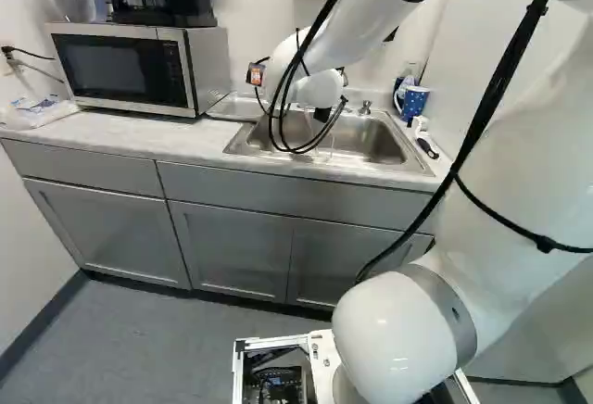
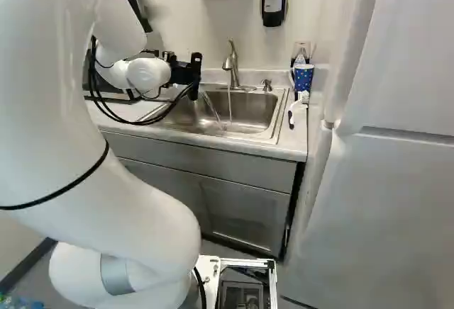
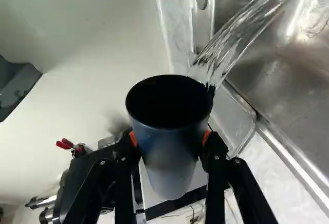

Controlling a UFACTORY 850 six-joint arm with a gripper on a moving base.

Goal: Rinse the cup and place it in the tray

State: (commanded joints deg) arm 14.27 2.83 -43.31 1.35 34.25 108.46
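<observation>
Pale table surrounds a steel sink, where the faucet is running. Fingers stand apart by the cup's width, their orange pads pressing the cup from both sides. Water spills from its mouth into the sink, so rinsing seems in hand, probably the emptying. Next calls for draining it fully, then setting it in what looks like the tray, beside the sink.
</observation>
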